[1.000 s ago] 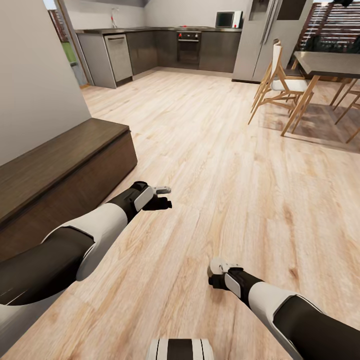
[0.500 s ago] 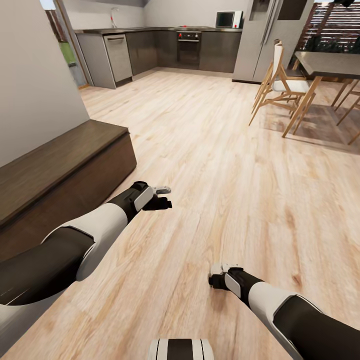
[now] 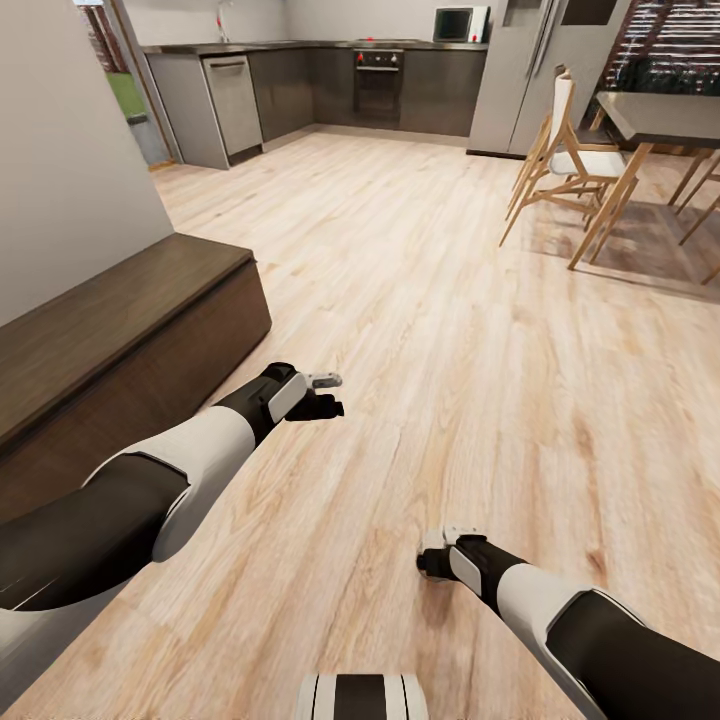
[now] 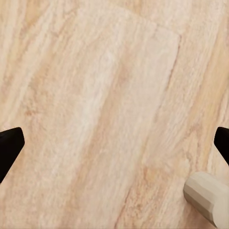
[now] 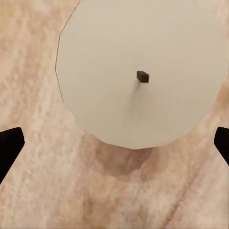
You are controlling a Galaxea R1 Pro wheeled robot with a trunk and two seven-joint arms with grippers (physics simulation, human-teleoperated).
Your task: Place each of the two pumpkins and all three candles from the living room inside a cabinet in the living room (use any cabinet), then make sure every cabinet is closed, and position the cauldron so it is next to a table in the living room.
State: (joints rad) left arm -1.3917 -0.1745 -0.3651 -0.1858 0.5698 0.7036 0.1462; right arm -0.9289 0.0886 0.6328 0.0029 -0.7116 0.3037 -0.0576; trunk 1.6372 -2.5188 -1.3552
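**Q:** Pale plank floor [image 3: 450,330] runs back to a kitchen. Where do the task's things lie?

**A:** The low dark cabinet [image 3: 120,340] stands along the wall on the robot's left, its end panel closed. One candle [image 5: 143,71] shows in the right wrist view, pale top and wick facing the camera. The same candle [image 4: 210,196] shows at the corner of the left wrist view.

**Q:** State of the tools?

**A:** The left gripper [image 3: 325,393] and right gripper [image 3: 432,553] are both spread wide. The fingertips [image 5: 9,143] sit at the frame edges, and the right gripper is carrying the candle.

**Q:** Likely failure from here?

**A:** The stubby candle is probably hard to topple. The cabinet front has no visible handle, so opening it may be awkward.
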